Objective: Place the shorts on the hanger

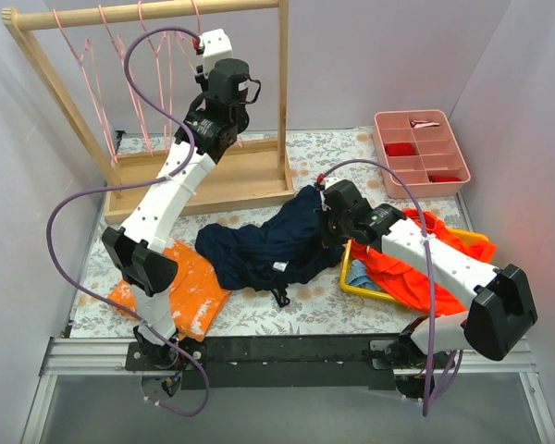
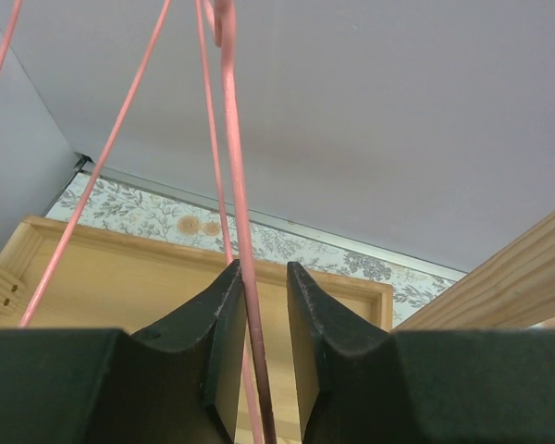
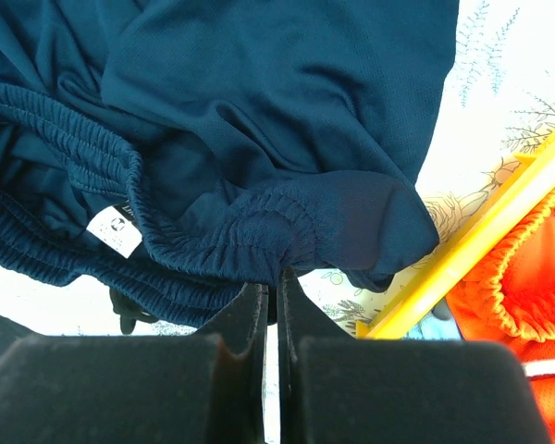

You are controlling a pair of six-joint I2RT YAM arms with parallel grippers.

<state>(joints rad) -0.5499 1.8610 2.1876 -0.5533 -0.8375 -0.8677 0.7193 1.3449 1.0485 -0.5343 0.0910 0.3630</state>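
The navy shorts [image 1: 268, 242] lie crumpled mid-table, white label [image 3: 114, 231] showing and drawstring [image 1: 280, 296] trailing toward the front. My right gripper [image 1: 322, 222] is at their right end, its jaws shut on the elastic waistband [image 3: 273, 276]; the shorts [image 3: 259, 139] fill the right wrist view. My left gripper [image 1: 202, 42] is raised at the rack among several pink wire hangers. In the left wrist view a pink hanger wire [image 2: 233, 185] runs between the fingers of the left gripper [image 2: 263, 270]. It lies against the left finger, with a gap to the right one.
The wooden rack [image 1: 157, 11] stands at the back left on its wooden base [image 1: 250, 176]. A pink compartment tray [image 1: 421, 153] is back right. A yellow basket [image 1: 370, 291] holds orange-red clothes [image 1: 416, 277]. An orange cloth with white blotches [image 1: 190, 287] lies front left.
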